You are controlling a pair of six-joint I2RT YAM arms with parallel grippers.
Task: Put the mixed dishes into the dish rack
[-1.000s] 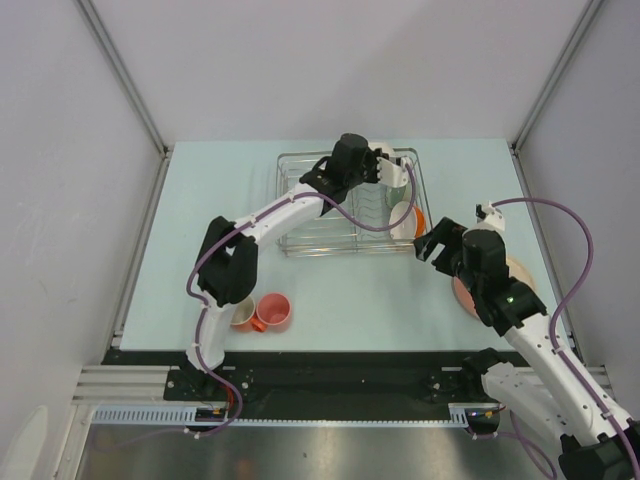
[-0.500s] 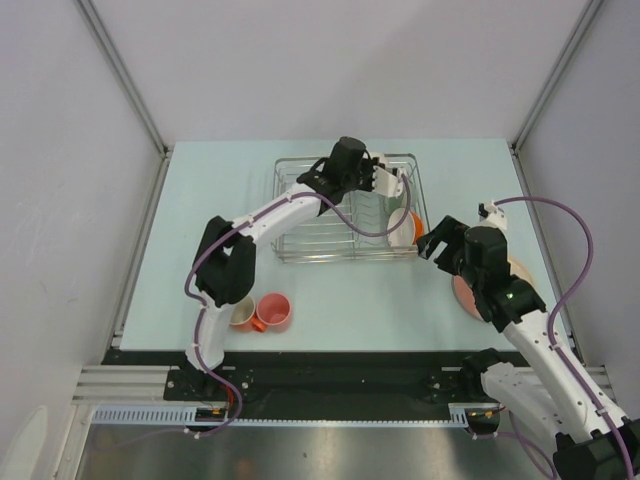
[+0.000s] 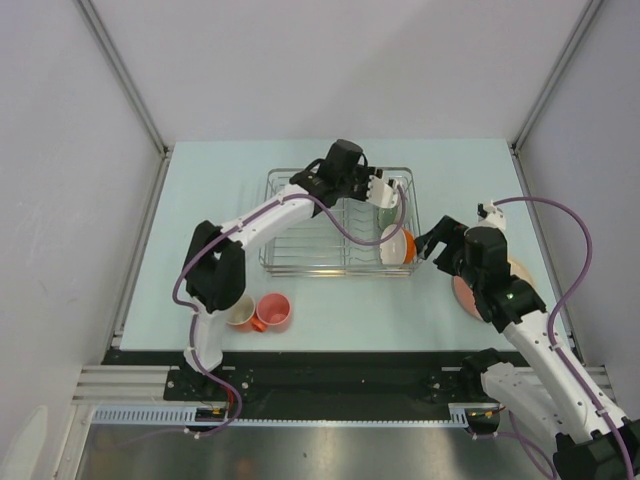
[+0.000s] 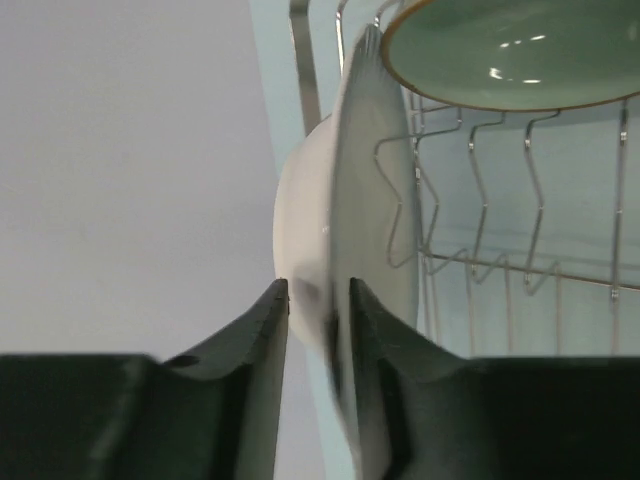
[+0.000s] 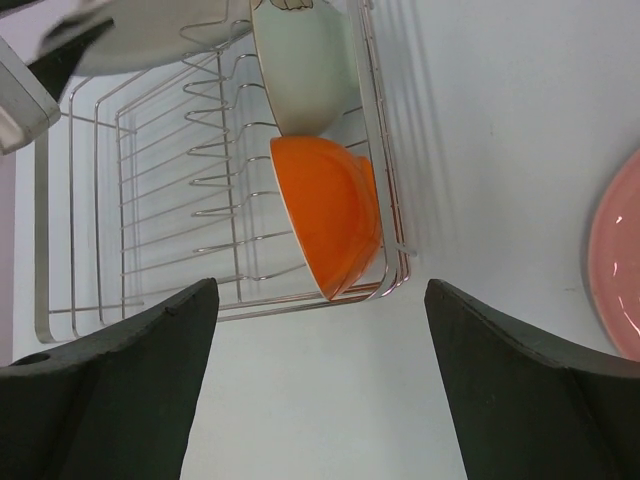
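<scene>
Nearest, off the front left of the dish rack (image 3: 310, 271), the orange-red mug (image 3: 273, 311) and pinkish cup (image 3: 241, 313) stand side by side on the desk. The pink-and-cream plate (image 5: 615, 262) lies to the rack's right. The right pincer (image 3: 432, 245) gapes wide, empty, just off the rack's right end. At the rack's far right, the left pincer (image 4: 318, 290) lets go of the white plate (image 4: 365, 200) on edge beside the pale green bowl (image 4: 510, 50).

Two bowls (image 3: 398, 246) stand on edge at the 3 o'clock end of the dish rack (image 3: 310, 245). A mug (image 3: 273, 311) and a cup (image 3: 240, 314) sit together at its 7 o'clock, a plate (image 3: 462, 293) at 4 o'clock.
</scene>
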